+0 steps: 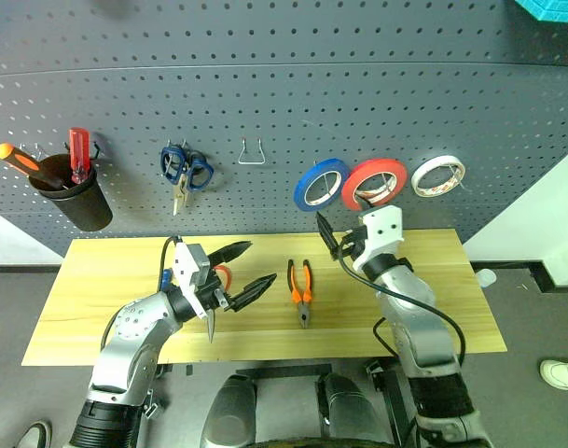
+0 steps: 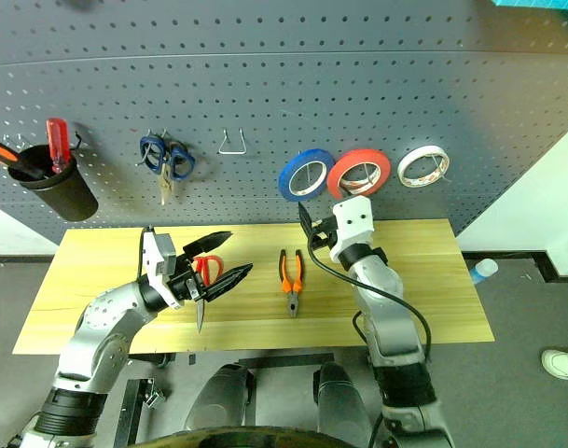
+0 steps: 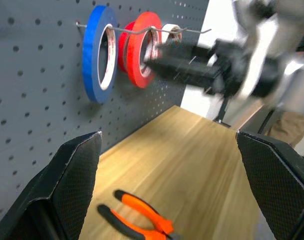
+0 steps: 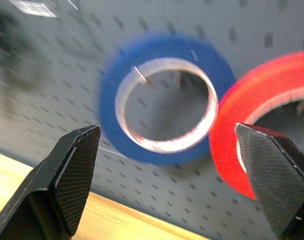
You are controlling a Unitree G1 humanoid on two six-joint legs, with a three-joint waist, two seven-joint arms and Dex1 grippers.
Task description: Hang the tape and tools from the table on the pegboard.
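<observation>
On the table [image 1: 106, 280], at about nine o'clock from the pliers [image 1: 301, 286], the wide-open, empty left gripper [image 1: 245, 269] is hovering by the red scissors [image 1: 217, 285], which could slide away if nudged, while the right gripper [image 1: 326, 238], also wide open and empty, is sitting near the hung red tape [image 1: 374, 182].

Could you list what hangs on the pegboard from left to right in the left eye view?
Black cup with screwdrivers → blue scissors → empty hook → blue tape → red tape → white tape.

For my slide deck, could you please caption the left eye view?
Red tape hung on the pegboard; both grippers open, pliers waiting on the table.
</observation>
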